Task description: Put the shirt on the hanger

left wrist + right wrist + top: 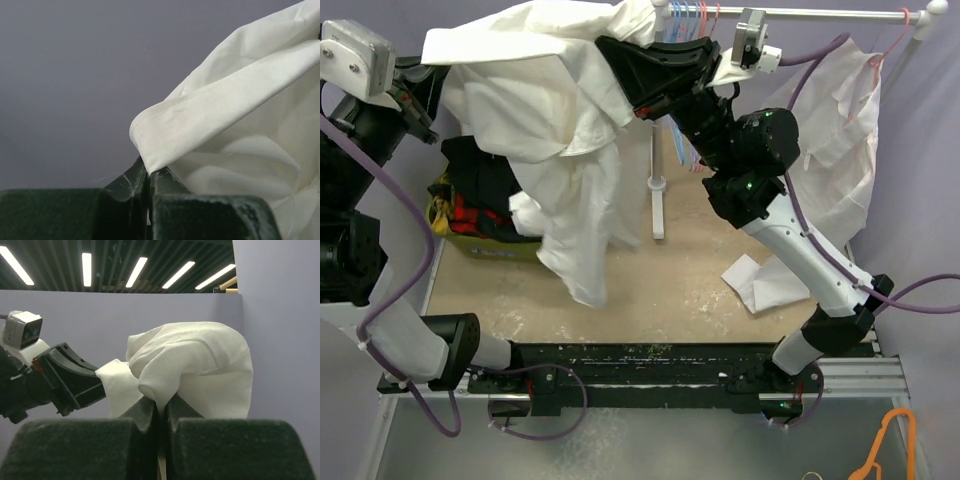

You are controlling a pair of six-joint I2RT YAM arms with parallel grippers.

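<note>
Both arms are holding the white dress shirt [540, 110] high over the table's far left, its tail dangling. The left gripper [148, 172] is pinching a folded hem with its jaws fully closed; the right gripper [162, 402] is clamping bunched fabric likewise, probably spreading it ready for the hangers [692, 20] on the far rail [820, 12].

The tan surface [670, 275] is scuffed with white marks along its near edge. At its left edge sits a yellow container [485, 247] piled with a black garment [480, 175] and plaid cloth [470, 215]. A white stand foot [657, 205] rests mid-surface, a flat white cloth [752, 283] lies to the right, and the shirt [575, 240] hangs low over the middle; whether it touches cannot be told
</note>
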